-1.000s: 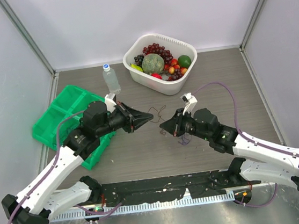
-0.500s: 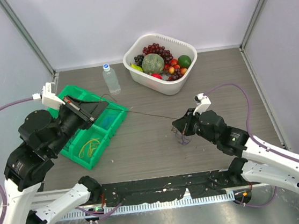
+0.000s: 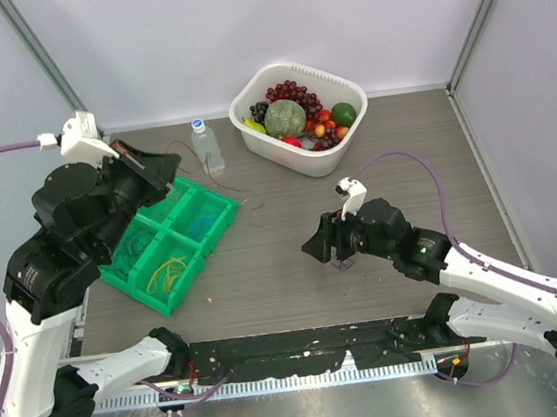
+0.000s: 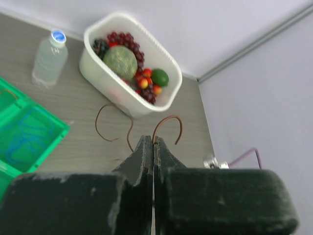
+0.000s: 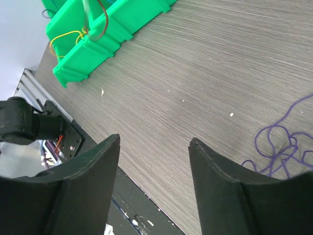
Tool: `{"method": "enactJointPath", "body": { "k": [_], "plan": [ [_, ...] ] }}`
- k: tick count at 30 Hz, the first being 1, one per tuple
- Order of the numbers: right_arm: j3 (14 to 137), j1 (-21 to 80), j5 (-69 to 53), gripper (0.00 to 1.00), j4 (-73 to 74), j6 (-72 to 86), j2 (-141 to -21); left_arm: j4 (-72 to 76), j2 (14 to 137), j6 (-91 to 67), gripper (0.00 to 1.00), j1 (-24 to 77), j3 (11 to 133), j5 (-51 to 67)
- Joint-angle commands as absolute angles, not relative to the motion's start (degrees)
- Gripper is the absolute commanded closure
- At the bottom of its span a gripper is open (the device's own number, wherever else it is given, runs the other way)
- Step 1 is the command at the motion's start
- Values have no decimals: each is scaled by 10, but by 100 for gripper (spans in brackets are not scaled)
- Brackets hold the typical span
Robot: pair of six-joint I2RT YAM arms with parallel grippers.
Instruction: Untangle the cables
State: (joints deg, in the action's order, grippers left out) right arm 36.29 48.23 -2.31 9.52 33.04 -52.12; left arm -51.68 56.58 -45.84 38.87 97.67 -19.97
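Observation:
My left gripper (image 3: pixel 160 168) is raised high at the left, shut on a dark brown cable (image 3: pixel 237 195). In the left wrist view that brown cable (image 4: pixel 166 121) curls out from the closed tips (image 4: pixel 153 141) and hangs in loops over the table. The purple cable (image 3: pixel 343 260) lies in a small tangle on the table just beside my right gripper (image 3: pixel 313 245). That gripper stands open with nothing between its fingers (image 5: pixel 154 142), and the purple cable (image 5: pixel 279 142) lies to its right. A yellow cable (image 3: pixel 170 273) and a blue cable (image 3: pixel 200 222) lie in the green tray (image 3: pixel 209 260).
A white tub (image 3: pixel 288 67) full of fruit stands at the back centre. A clear water bottle (image 3: pixel 207 146) stands between it and the green tray. The black base rail (image 3: pixel 305 351) runs along the near edge.
The left arm swung up and back to the left, drawing the brown cable out of the bunch. My right gripper opened and let the brown cable go.

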Motion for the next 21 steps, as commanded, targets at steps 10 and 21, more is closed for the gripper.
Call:
{"method": "enactJointPath", "body": {
  "k": [10,21],
  "plan": [
    [403,480,-35,33,83,279,-514,-261,632,-90,100,386,1030,-513],
    [437,480,-56,34,121,245,-552,-137,721,-67,100,192,1036,-447]
  ]
}}
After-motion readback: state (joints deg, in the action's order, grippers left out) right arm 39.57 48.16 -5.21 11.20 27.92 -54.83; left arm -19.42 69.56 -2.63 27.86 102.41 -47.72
